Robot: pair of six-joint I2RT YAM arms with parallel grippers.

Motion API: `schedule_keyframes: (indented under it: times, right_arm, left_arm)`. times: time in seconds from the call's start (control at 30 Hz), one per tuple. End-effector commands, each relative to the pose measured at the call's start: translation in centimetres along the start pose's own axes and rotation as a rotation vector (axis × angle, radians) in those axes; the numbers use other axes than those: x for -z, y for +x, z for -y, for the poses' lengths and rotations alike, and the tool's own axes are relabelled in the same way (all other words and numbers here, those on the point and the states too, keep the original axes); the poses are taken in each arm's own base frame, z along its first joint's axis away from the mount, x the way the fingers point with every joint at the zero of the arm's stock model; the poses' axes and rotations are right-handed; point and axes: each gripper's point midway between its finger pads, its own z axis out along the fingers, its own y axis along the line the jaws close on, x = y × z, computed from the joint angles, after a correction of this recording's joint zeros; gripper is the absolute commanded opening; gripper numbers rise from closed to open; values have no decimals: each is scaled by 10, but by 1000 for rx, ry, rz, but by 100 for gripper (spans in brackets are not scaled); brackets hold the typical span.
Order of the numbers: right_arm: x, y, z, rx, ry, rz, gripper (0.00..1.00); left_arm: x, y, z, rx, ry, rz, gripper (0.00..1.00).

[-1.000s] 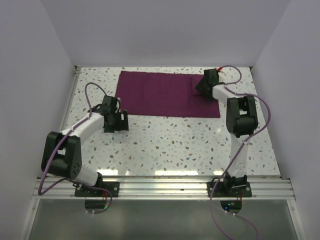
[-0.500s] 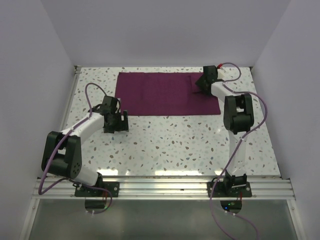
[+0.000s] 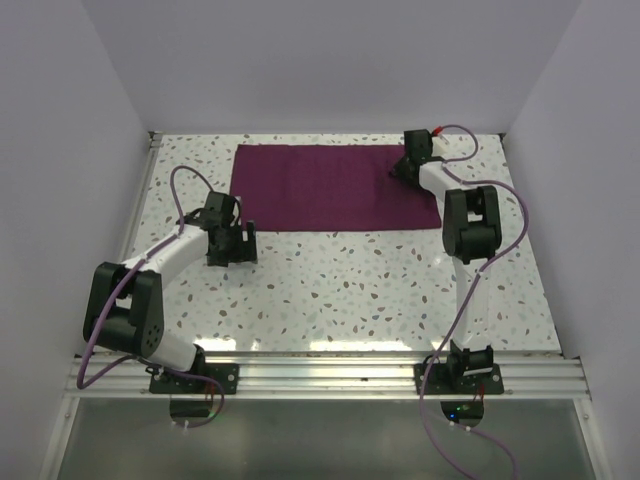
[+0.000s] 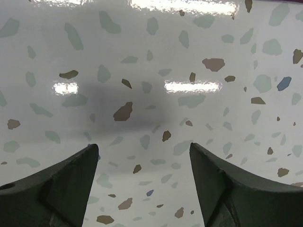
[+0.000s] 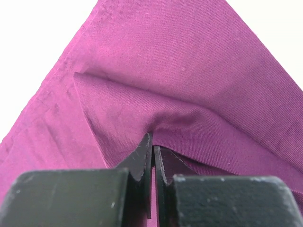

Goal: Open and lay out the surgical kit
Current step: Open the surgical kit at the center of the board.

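The surgical kit shows as a dark purple cloth wrap [image 3: 320, 185], spread flat across the far middle of the speckled table. My right gripper [image 3: 404, 168] reaches to the cloth's far right corner. In the right wrist view the gripper [image 5: 153, 142] is shut, and a raised fold of the purple cloth [image 5: 189, 71] is pinched between its fingertips. My left gripper [image 3: 240, 243] hovers over bare table just in front of the cloth's near left corner. It stands open [image 4: 143, 145], with only the speckled tabletop between its fingers.
White walls close in the table on the left, back and right. A metal strip [image 3: 150, 150] runs down the table's left edge. An aluminium rail [image 3: 320, 375] carrying both arm bases spans the near edge. The right arm's purple cable [image 3: 470, 140] loops above the far right corner.
The right gripper has moved toward the cloth's far right corner and shut on a fold of it. The left arm has not moved.
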Motion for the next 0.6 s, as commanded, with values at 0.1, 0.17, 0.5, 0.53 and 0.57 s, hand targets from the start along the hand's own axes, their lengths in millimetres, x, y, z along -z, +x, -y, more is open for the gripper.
schedule_keyframes:
  times: [0.1,0.17,0.5,0.53,0.57]
  right_arm:
    - [10,-13,-17,7,-51,22,0]
    - [16,-20,-24,7,-67,32,0]
    - [107,-28,-76,-19,-287,-35,0]
    - [126,-27,-82,-18,-322,-61,0]
    - [134,-19,-78,-13,-325,-87,0]
  left_arm:
    - [-2,-4,-2,1,-10,3,82]
    - [-1,-8,-1,0,-9,9,82]
    - [18,-85,16,16,-11,136,82]
    - [22,-93,20,17,-4,150,82]
    - [30,-110,25,22,8,182,82]
